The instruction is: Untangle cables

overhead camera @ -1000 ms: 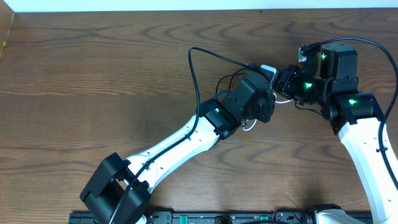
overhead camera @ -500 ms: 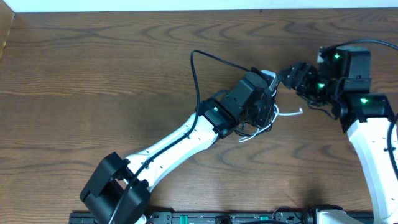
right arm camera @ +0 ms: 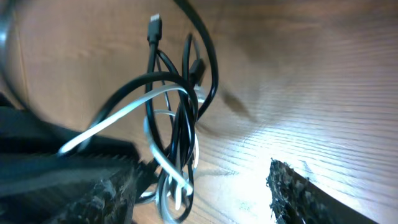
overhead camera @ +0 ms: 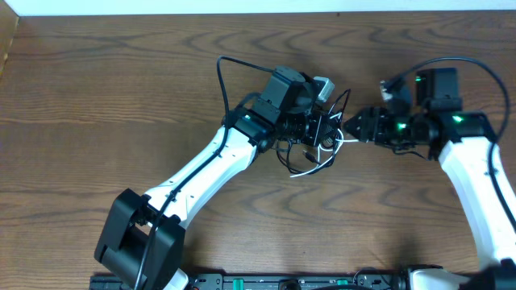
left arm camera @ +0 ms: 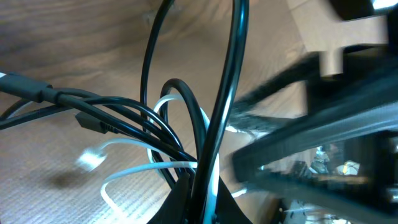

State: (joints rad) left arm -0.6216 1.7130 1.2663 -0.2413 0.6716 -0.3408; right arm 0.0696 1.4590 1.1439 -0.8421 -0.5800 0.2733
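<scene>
Your left gripper (overhead camera: 327,131) is clamped on the cables (overhead camera: 316,153). In its wrist view, the black cable (left arm camera: 186,106) and the white cable (left arm camera: 134,144) both run down into the pinch of its jaws at the bottom edge of the picture. The bundle spreads out from that grip in loops that cross over one another, black strands wound around white, above the wooden table (overhead camera: 121,97). I cannot tell you whether the lowest loops touch the wood.

From overhead, a white loop pokes out just below the left gripper, on the side toward the arm bases. A thin black loop rises just past the left gripper on the far side.

Your right gripper (overhead camera: 355,129) sits just beside the left gripper, on its right, and points straight at it. Its jaws are apart. In its wrist view the two fingers (right arm camera: 292,186) stand wide, with the tangle ahead of them and nearer the finger on the picture's left. They are closed on nothing. I cannot tell you whether that nearer finger brushes the cords.

A small black plug (right arm camera: 153,22) sticks out free on the side of the bundle away from the right gripper. A blurred white plug (left arm camera: 90,160) lies loose off to one side of the left gripper's pinch.
</scene>
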